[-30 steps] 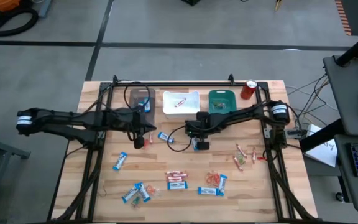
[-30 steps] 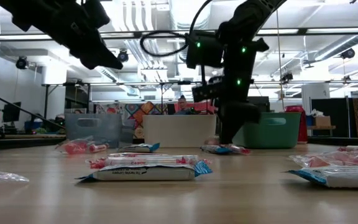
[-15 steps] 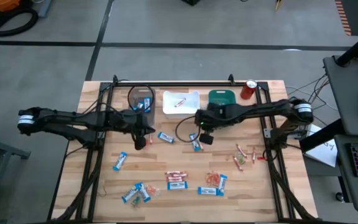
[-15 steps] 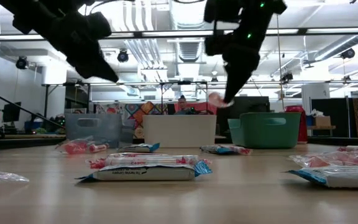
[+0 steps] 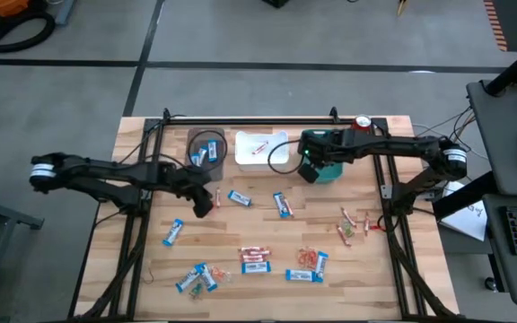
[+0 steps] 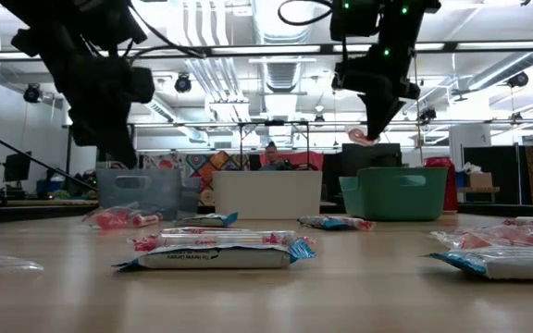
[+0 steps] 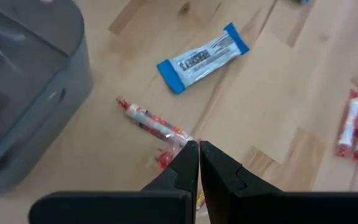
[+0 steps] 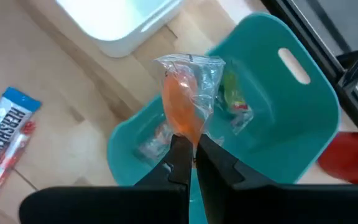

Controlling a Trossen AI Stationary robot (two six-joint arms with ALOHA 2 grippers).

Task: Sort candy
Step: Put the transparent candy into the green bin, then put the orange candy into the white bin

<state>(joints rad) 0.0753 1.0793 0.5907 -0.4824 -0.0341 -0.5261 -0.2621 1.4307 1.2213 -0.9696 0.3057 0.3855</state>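
Observation:
My right gripper (image 8: 190, 142) is shut on an orange candy in a clear wrapper (image 8: 182, 102), above the teal bin (image 8: 291, 124), which holds a few wrapped pieces. In the low view the candy (image 6: 360, 137) hangs well above the bin's rim (image 6: 405, 171). My left gripper (image 7: 194, 146) is shut and empty, above the table beside the grey bin (image 7: 23, 81). It hovers over one end of a red-and-white candy (image 7: 148, 119), with a blue-and-white bar (image 7: 202, 56) farther off. Both lie flat on the wood. My right gripper pinches the candy's clear wrapper at one end (image 8: 189, 134) between its two fingertips. The fingers slant down from above. The rest of the candy sticks out past the fingertips, lifted clear over the teal bin.
The grey bin (image 5: 205, 145), a white bin (image 5: 260, 148) and the teal bin (image 5: 326, 142) line the far edge, with a red can (image 5: 363, 123) at their right. Blue-and-white bars (image 5: 173, 233), red-and-white bars (image 5: 255, 256) and small orange pieces (image 5: 353, 224) lie scattered over the near half.
My right gripper has risen from the table's middle with the orange candy and gone toward the far edge, over the teal bin, rolling its wrist. My left gripper has sunk a little toward the table beside the grey bin and turned its fingers.

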